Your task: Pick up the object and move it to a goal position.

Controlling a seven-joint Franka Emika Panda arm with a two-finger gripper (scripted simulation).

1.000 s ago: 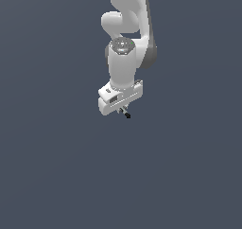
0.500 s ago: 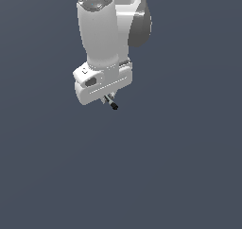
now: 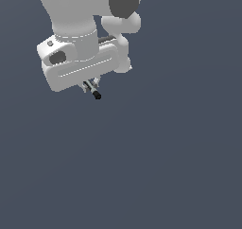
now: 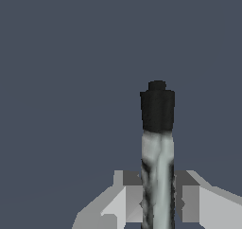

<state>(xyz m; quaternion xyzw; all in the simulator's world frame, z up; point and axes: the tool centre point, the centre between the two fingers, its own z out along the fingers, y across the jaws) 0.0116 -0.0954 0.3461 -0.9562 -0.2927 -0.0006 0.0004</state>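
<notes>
Object (image 4: 158, 162) sat clamped by its pale shaft in my pincer (image 3: 90, 85), aloft, black tip protruding. I judged it light, stiff, perhaps slippery; a mid-shaft hold seemed safest.

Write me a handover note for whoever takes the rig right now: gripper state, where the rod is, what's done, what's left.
Gripper: shut on the rod, fingers pressed against its pale shaft on both sides.
Rod: held in the gripper, black tip sticking out past the fingers; nothing else touches it.
Done: pick-up, rod is in the grasp.
Left: carry it to the goal and place it. No goal marker shows in either view.
</notes>
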